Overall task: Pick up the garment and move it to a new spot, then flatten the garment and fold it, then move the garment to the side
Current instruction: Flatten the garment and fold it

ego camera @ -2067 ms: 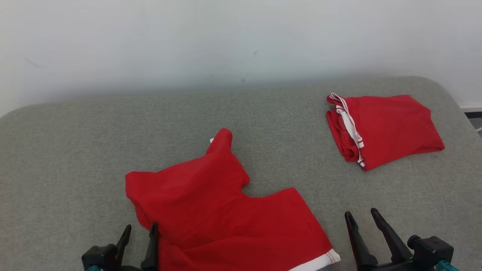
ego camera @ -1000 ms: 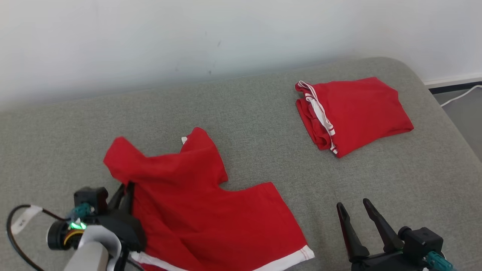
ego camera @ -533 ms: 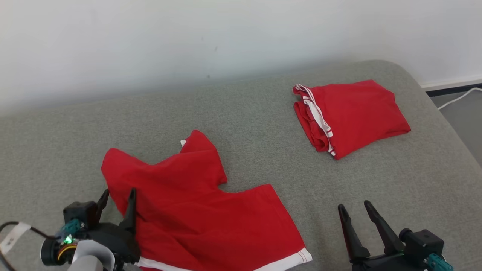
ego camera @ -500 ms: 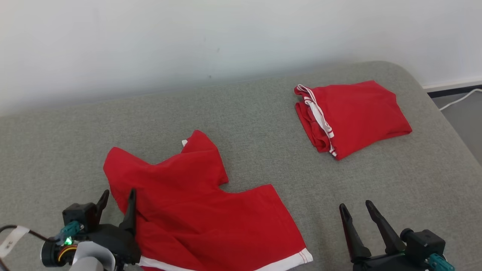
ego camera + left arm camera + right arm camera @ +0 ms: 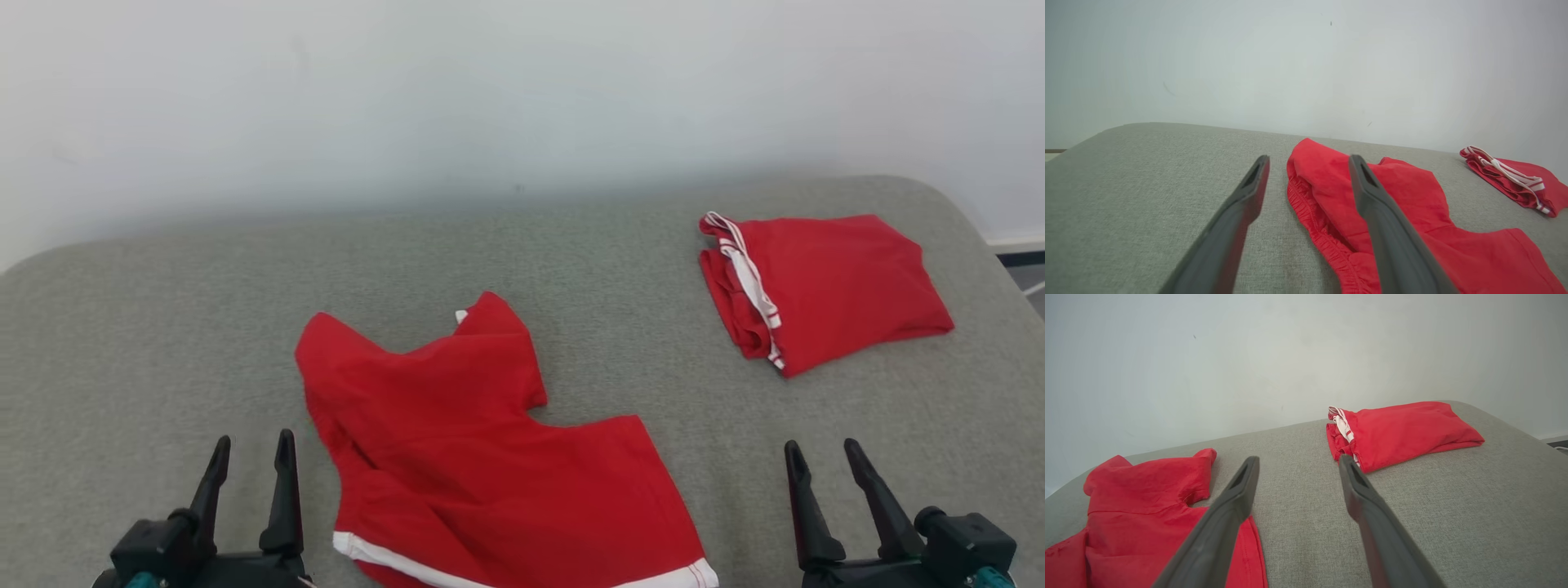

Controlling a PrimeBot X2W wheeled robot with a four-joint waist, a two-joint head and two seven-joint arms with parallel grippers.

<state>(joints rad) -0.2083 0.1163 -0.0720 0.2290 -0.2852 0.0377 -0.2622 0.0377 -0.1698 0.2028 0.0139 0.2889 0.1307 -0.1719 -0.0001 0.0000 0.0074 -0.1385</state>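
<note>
On the grey cushion [image 5: 147, 327], toward its near middle, the red garment [image 5: 473, 441] lies spread but rumpled, white hem at its near edge; the left gripper [image 5: 253, 438] sits just beside its left edge, fingers parted, grasping nothing; the right gripper [image 5: 820, 446] rests near the right hem, likewise parted and empty; a folded red garment [image 5: 833, 286] lies well apart at the far right.

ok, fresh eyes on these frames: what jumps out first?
A rumpled red garment lies spread at the near middle of the grey cushion, between the open left gripper and open right gripper. A folded red garment with white trim sits at the far right.
</note>
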